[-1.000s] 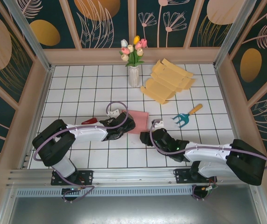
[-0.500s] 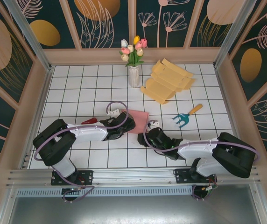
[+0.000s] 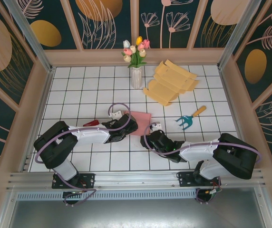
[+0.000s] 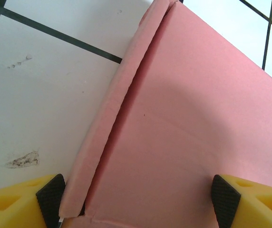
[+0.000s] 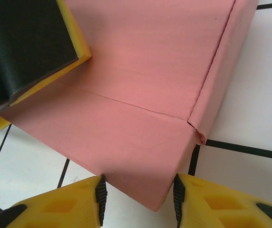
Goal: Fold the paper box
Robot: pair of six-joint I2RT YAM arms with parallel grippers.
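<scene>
Pink flat paper box (image 3: 140, 121) straddled by spread left gripper (image 4: 138, 202), likely steadied for folding; corner flanked by right gripper (image 5: 138, 194), pinch cannot be told.

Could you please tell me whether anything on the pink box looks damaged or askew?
Yes. The pink box has a small torn, crumpled nick at the corner where two folds meet. In the left wrist view, its side flap bows rather than running straight.
</scene>
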